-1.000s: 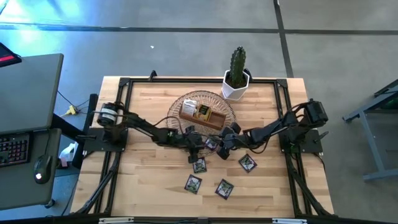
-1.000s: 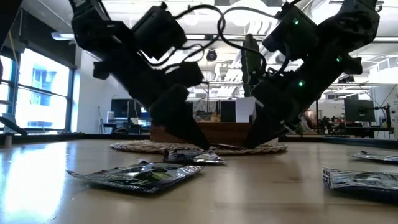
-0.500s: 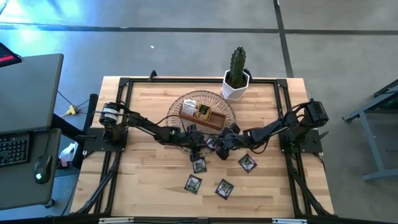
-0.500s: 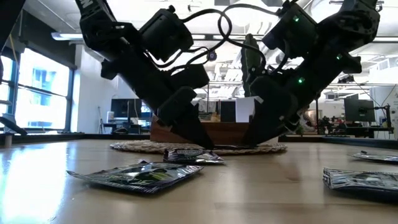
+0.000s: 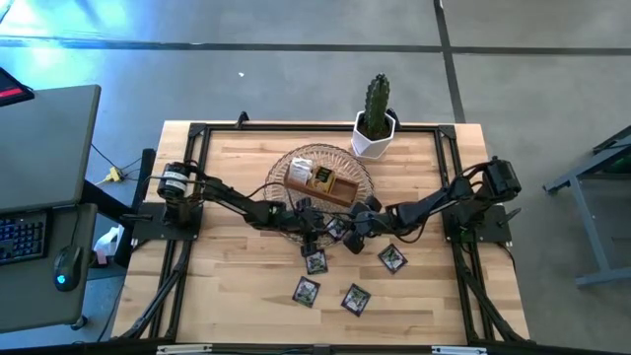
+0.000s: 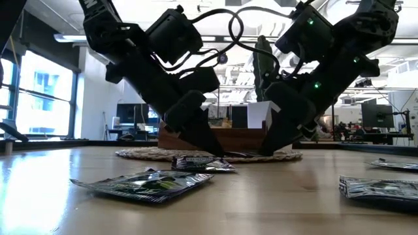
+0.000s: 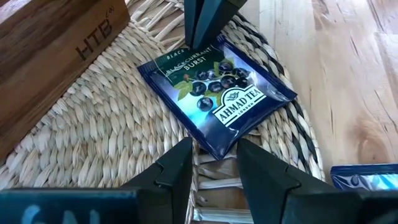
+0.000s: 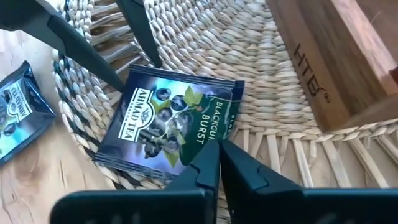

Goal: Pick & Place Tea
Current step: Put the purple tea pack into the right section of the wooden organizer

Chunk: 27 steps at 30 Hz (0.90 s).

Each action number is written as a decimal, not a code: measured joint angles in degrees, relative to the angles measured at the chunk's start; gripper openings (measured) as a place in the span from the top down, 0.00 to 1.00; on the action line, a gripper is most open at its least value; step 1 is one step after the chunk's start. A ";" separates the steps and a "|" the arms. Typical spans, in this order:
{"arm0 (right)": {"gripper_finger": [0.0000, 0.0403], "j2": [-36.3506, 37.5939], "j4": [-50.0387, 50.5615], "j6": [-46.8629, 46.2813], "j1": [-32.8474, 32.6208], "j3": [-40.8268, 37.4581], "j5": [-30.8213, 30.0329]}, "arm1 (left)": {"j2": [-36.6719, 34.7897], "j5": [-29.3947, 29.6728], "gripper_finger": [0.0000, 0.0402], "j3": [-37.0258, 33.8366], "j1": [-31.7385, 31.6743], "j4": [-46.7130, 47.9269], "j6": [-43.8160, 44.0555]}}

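A dark blue tea packet [image 7: 217, 93] lies flat on the rim of the round wicker basket [image 5: 279, 168], on its near side; it also shows in the right wrist view [image 8: 168, 124]. My right gripper [image 8: 219, 165] is shut on the packet's edge. My left gripper [image 7: 214, 165] is open, its two fingers standing on either side of the packet's opposite corner. In the high view the left gripper [image 5: 317, 229] and the right gripper [image 5: 347, 230] face each other across the packet [image 5: 335, 227]. My right gripper pinches the packet's edge at the end printed with the flavour name [image 8: 210, 148] between its two fingers. The fingers slant down from the table's right side. The packet lies flat on the wicker rim.
A brown wooden box [image 5: 320, 182] sits in the basket just beyond the packet. Several more packets lie on the table nearer the front edge, among them one [image 5: 315, 262] close below the grippers and one [image 5: 392, 258] to the right. A potted cactus [image 5: 375, 118] stands at the far edge.
My left gripper has stayed at the packet on the basket rim. My right gripper and the packet have stayed where they were.
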<state>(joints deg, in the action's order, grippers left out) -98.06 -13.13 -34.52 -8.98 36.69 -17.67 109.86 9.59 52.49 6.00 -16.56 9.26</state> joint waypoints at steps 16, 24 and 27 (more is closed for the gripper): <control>1.00 7.57 6.68 6.19 -0.08 2.76 -0.99 | -1.03 1.93 0.69 -0.13 0.00 1.01 2.92; 1.00 14.33 12.40 22.99 1.07 7.59 -10.38 | -1.03 1.16 0.69 -0.11 0.13 1.31 3.04; 1.00 15.15 12.55 32.11 2.88 9.57 -15.67 | -1.03 1.09 0.69 -0.11 0.13 1.30 3.04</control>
<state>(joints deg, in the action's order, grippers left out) -82.91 -0.57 -2.41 -6.10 46.25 -33.34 108.84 10.68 52.38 6.13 -15.26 12.29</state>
